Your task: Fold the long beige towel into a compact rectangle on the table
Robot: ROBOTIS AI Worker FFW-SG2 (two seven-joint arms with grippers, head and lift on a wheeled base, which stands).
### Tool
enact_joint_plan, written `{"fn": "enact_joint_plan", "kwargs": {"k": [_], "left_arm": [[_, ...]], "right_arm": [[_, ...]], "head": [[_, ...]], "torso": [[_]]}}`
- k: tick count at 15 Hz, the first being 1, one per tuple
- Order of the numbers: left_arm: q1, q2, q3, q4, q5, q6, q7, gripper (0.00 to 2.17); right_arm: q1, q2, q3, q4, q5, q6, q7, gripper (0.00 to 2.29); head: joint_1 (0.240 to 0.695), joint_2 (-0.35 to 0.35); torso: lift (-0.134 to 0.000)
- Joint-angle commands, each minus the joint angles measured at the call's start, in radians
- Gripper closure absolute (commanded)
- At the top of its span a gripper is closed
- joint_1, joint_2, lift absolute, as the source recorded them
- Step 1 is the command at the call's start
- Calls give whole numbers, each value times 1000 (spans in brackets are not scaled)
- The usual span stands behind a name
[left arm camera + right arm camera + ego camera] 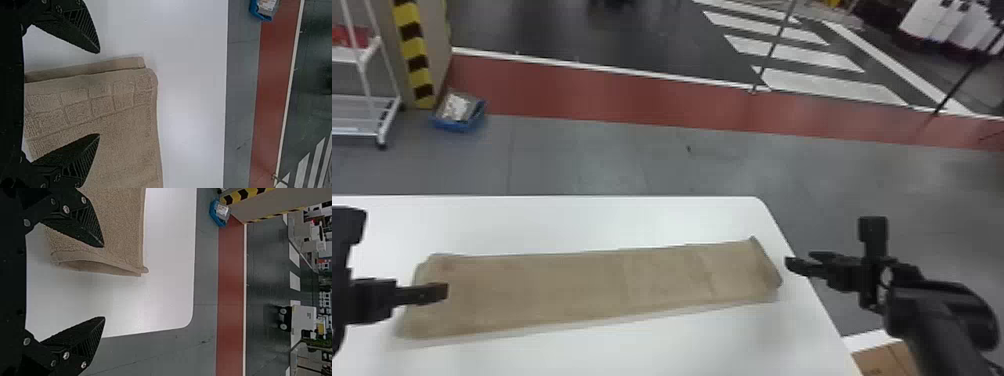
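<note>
left claw (441, 291) spread, beige towel (127, 125), white table (192, 94)

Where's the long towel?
In the head view, the towel lies on the white table, its right end just left of the right tool.

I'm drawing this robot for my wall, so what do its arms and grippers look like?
The left gripper and right gripper are both black. Each has two fingers that narrow to points, with fine ridges and round, silvery screws near their bases. The right arm is black too, with smooth, rounded parts.
</note>
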Motion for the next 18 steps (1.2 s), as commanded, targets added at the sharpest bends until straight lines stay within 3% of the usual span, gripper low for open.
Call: {"fn": "enact_joint_plan", "kwargs": {"k": [1,18], "left_arm": [[0,0,0,-2,0,0,1,140],[40,-2,6,-11,-31,6,4,140]], "right_arm": [[0,0,0,0,0,0,0,259],[43,-3,0,-11,7,-34,-4,259]], "head": [[695,-350],[695,-350]], "torso": [[0],[0]]}}
